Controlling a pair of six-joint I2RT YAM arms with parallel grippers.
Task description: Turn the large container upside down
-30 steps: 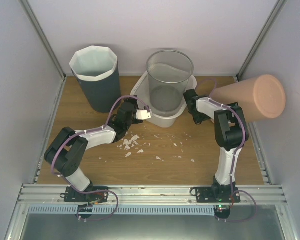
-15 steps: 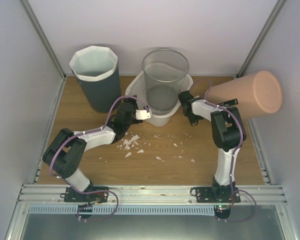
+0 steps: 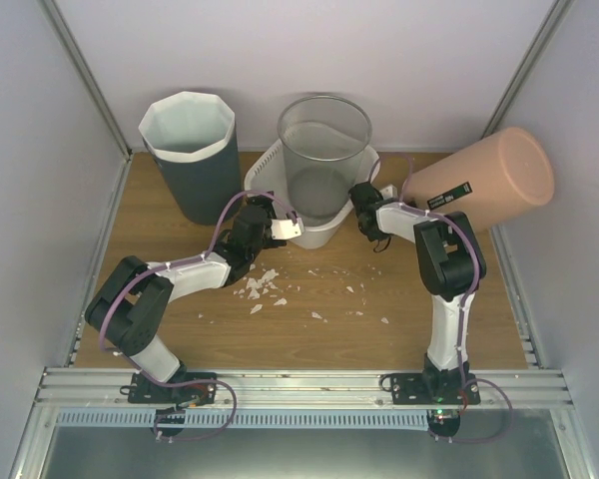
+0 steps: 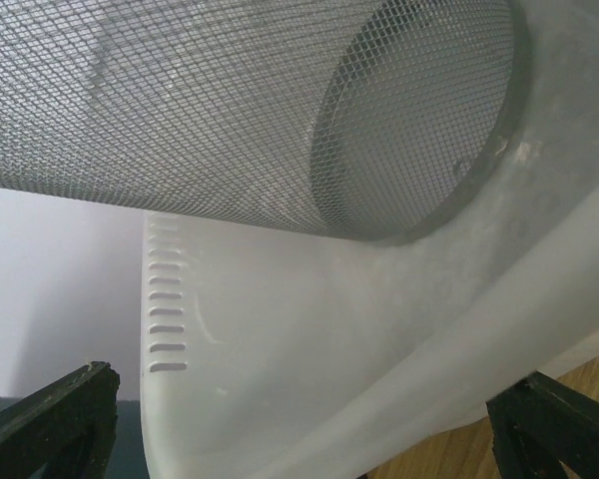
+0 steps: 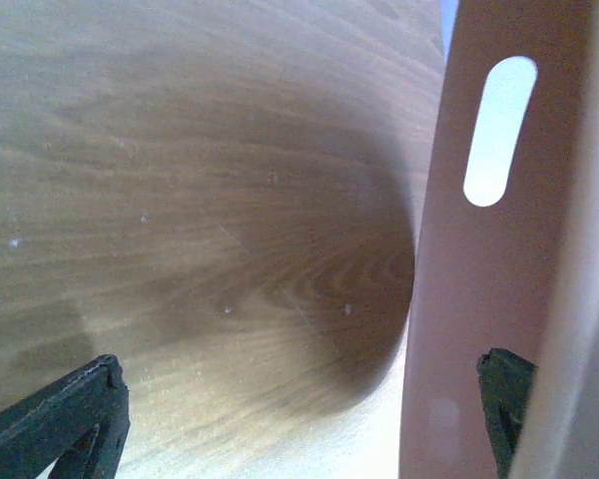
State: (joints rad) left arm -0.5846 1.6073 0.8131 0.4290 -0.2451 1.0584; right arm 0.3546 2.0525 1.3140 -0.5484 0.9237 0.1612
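The large salmon-pink container (image 3: 479, 190) is tilted, its closed base up against the right wall and its rim low near the table's middle. My right gripper (image 3: 362, 200) is at that rim. In the right wrist view the gripper (image 5: 299, 399) is open wide, and the pink wall (image 5: 489, 299) with a slot stands just inside the right finger. My left gripper (image 3: 285, 222) is open beside the white basin (image 3: 319, 232). In its wrist view the gripper (image 4: 304, 399) straddles the basin's wall (image 4: 329, 329).
A wire mesh bin (image 3: 322, 150) stands in the white basin; it also shows in the left wrist view (image 4: 230, 100). A dark bin with a white liner (image 3: 192, 160) stands at the back left. White crumbs (image 3: 265, 287) lie on the wooden table.
My right gripper has moved left with the pink container's rim, tilting the container further. The white basin and mesh bin have slid left. The left arm has hardly moved.
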